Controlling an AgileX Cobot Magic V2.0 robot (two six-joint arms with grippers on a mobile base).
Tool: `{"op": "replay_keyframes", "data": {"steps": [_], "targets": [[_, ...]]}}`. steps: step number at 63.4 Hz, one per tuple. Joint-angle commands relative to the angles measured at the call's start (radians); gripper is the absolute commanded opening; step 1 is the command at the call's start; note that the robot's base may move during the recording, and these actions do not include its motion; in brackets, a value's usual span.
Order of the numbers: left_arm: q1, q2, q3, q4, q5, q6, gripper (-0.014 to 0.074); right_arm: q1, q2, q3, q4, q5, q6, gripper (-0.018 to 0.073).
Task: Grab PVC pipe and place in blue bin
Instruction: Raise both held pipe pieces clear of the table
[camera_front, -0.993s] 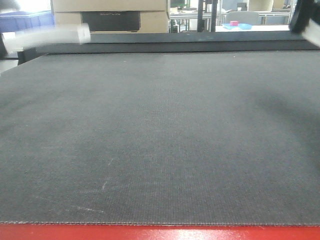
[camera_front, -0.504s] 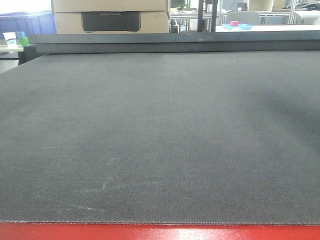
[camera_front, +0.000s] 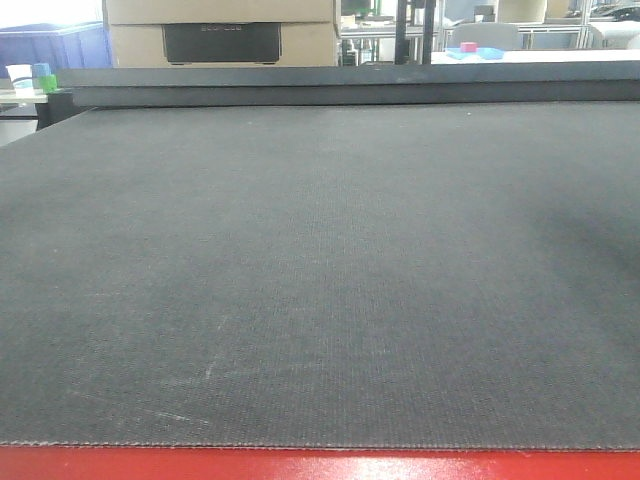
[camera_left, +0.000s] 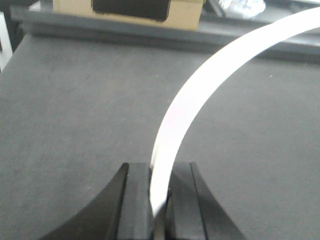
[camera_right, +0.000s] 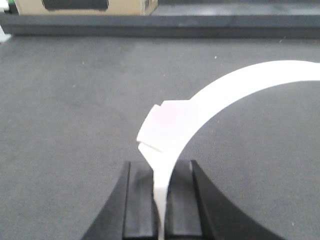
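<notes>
R gripper (camera_right: 161, 172) is clamping the pipe (camera_right: 172, 122) by its thin end, just below the squared tab. The rest of the C is arcing up & right, out of frame, over the mat (camera_right: 65, 100). L gripper (camera_left: 159, 172) is likewise pinching a white arc (camera_left: 190, 100) w/ no tab showing, so can't tell if it's a separate piece. Front view is showing neither arm.

Risks, as I'm judging them:
- Grip is sitting on a narrow edge w/ most of the pipe hanging off to one side, so it's prob. going to pivot or slip in the pads on a fast swing.
- No bin is appearing in either wrist view. A blue box (camera_front: 60, 42) is sitting far back L, but can't confirm it's the target.
- Releasing w/o the bin in sight means risking a rim bounce or a miss.
- Two arms carrying long curved parts could be clashing mid-air.
</notes>
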Motion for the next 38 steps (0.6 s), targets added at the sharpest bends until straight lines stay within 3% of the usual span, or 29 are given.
{"op": "replay_keyframes", "data": {"steps": [1, 9, 22, 38], "targets": [[-0.044, -0.081, 0.076, -0.005, -0.120, 0.005, -0.0111, 0.002, -0.092, 0.075, -0.008, -0.066, -0.009, -0.0168], [-0.101, -0.194, 0.155, 0.073, -0.143, 0.009, -0.0111, 0.002, -0.213, 0.127, -0.008, -0.044, -0.009, -0.0168], [-0.112, -0.340, 0.186, 0.077, -0.145, 0.009, -0.0111, 0.002, -0.360, 0.129, -0.008, -0.025, -0.009, -0.0168], [-0.112, -0.421, 0.186, 0.077, -0.227, 0.009, -0.0111, 0.002, -0.422, 0.127, -0.008, -0.170, -0.009, -0.0168]]}}
